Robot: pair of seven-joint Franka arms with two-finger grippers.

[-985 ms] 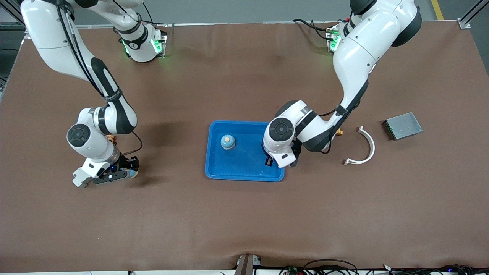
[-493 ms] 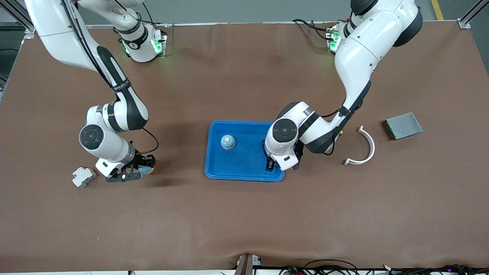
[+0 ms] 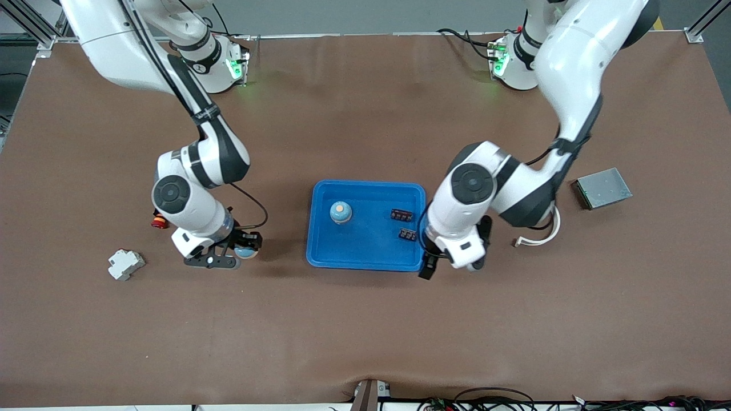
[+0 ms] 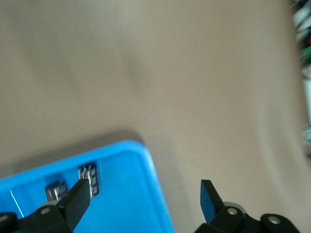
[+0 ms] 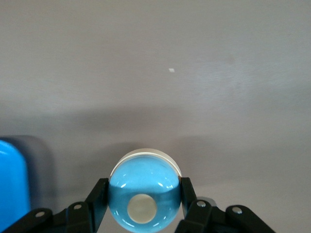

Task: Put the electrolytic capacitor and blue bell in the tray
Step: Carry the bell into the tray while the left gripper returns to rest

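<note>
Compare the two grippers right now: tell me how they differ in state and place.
The right gripper is shut on a blue bell; the left gripper is open and holds nothing. The right gripper is over bare table toward the right arm's end, clear of the tray; the left gripper is at the tray's corner toward the left arm's end. Both point down.

Two black capacitors [image 3: 403, 224] and one blue bell [image 3: 340, 212] lie in tray [image 3: 365, 257].
</note>
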